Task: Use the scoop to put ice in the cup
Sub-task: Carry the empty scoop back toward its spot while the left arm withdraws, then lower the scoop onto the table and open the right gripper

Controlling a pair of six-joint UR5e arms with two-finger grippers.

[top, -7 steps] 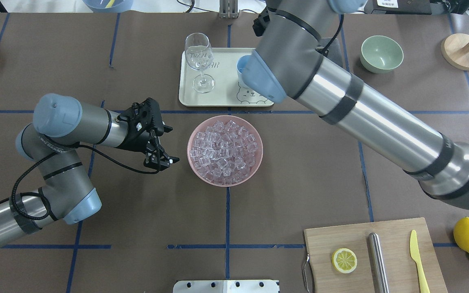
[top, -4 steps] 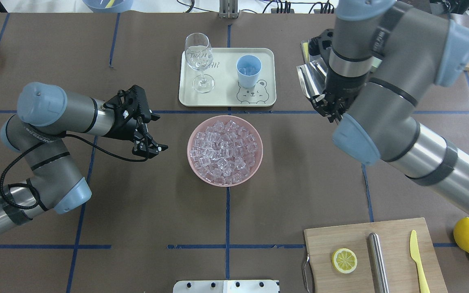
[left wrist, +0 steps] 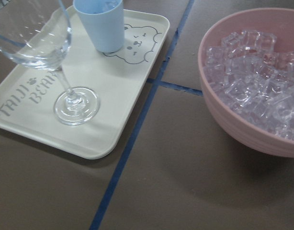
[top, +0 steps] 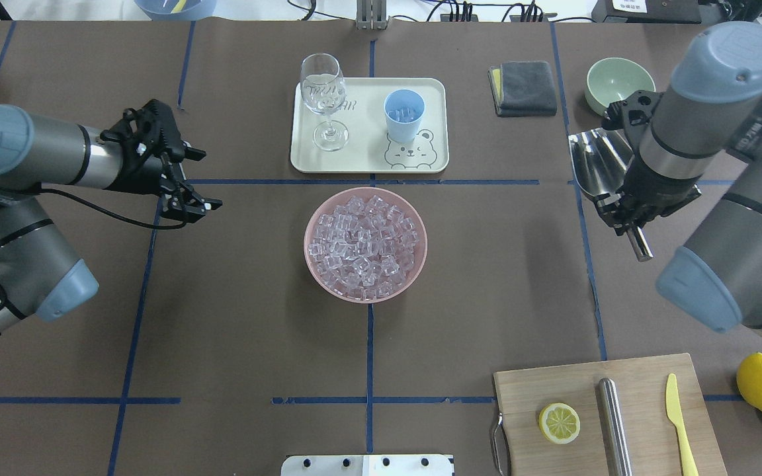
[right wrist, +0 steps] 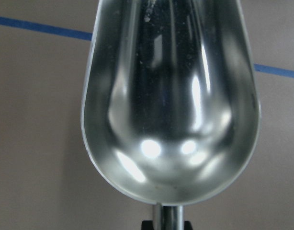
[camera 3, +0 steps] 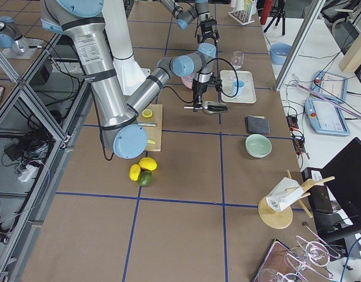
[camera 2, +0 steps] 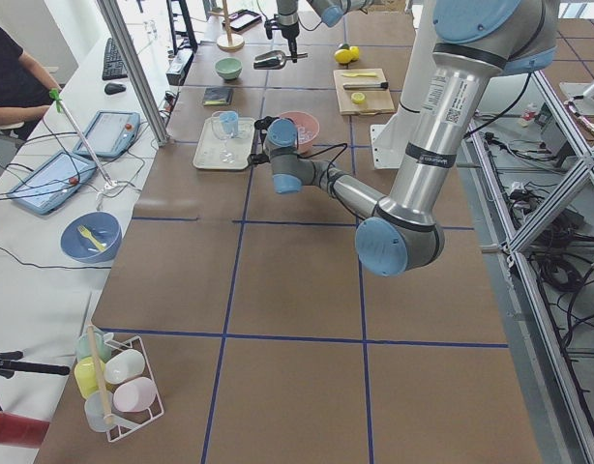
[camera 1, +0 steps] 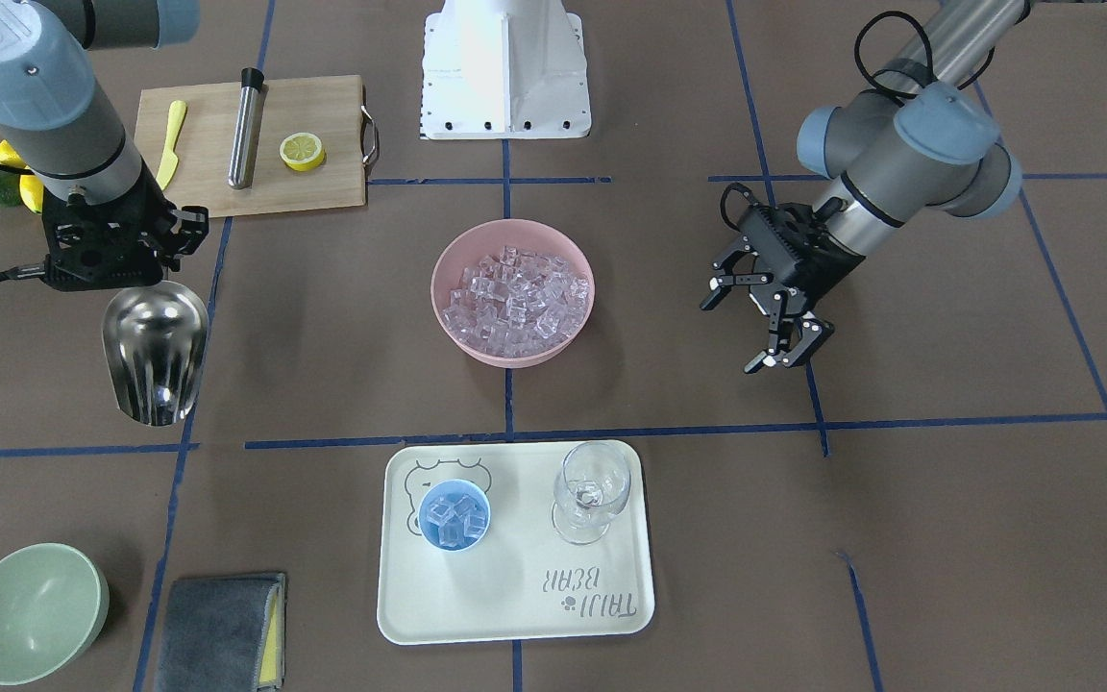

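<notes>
The right hand (top: 624, 210) clamped the stiff, slick scoop (camera 1: 155, 351) by its thin rod handle, its trough empty. The left hand (top: 208, 180) gaped empty; the cup (top: 405, 131) of slippery ice (camera 1: 455, 519) stood well apart from both.

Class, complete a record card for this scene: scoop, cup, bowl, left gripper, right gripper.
scoop: empty, held away from bowl and cup
cup: upright on the tray, some ice inside
bowl: pink, heaped with ice
left gripper: open, holding nothing
right gripper: shut on the scoop handle
</notes>
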